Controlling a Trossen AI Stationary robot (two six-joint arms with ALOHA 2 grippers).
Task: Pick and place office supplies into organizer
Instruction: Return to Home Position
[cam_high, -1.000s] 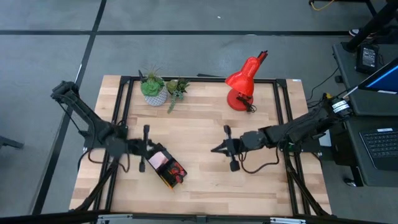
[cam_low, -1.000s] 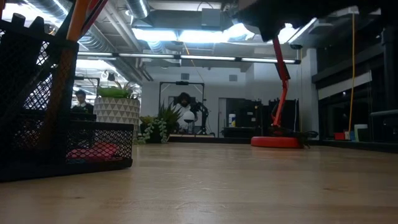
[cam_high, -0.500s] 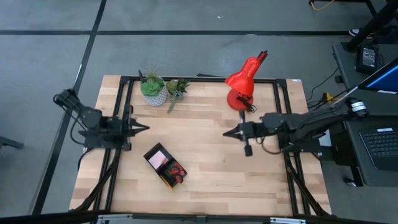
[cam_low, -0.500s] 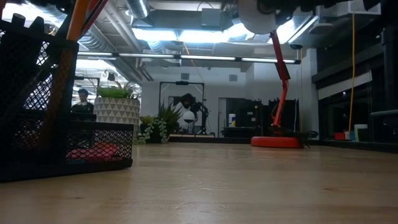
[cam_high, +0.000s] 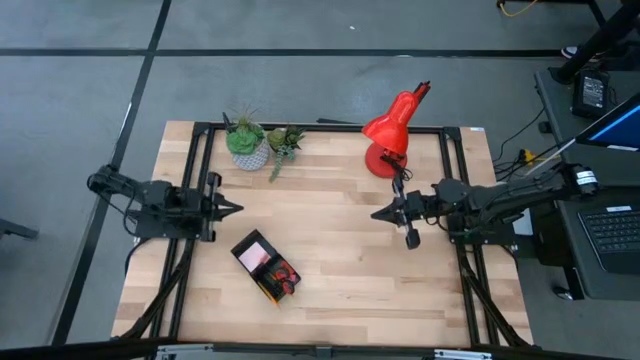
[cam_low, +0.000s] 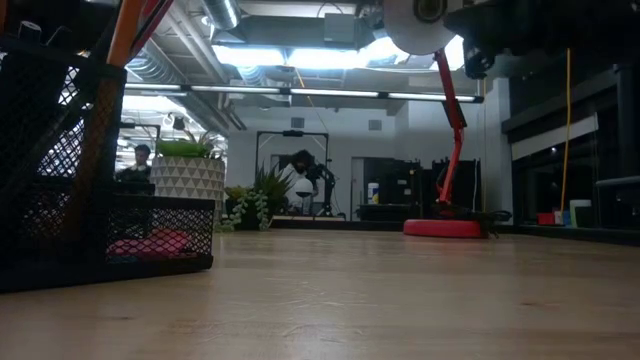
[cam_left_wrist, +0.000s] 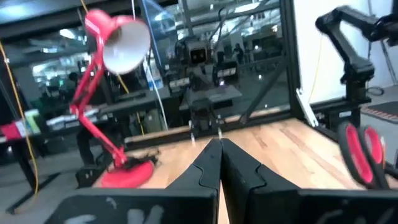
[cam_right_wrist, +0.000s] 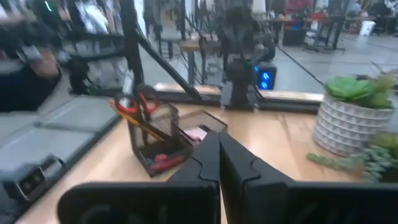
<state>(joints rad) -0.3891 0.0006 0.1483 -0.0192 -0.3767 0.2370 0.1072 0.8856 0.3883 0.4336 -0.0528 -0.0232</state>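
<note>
Our left end effector (cam_high: 233, 209) hovers at the counter's (cam_high: 330, 290) left edge and our right end effector (cam_high: 377, 214) right of centre. Both are pinched closed, empty, parked clear. The organizer (cam_high: 264, 266), near left, holds scissors (cam_right_wrist: 128, 107) and pencils (cam_low: 127, 28), so filling seems done.

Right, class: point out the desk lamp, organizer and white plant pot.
desk lamp (cam_high: 393, 122): high view, on its shade.
organizer (cam_low: 150, 225): low view, on its mesh wall.
white plant pot (cam_high: 250, 158): high view, on its side.

Organizer (cam_high: 238, 251) front-left on table (cam_high: 330, 272), lamp (cam_high: 386, 134) back-right.
</note>
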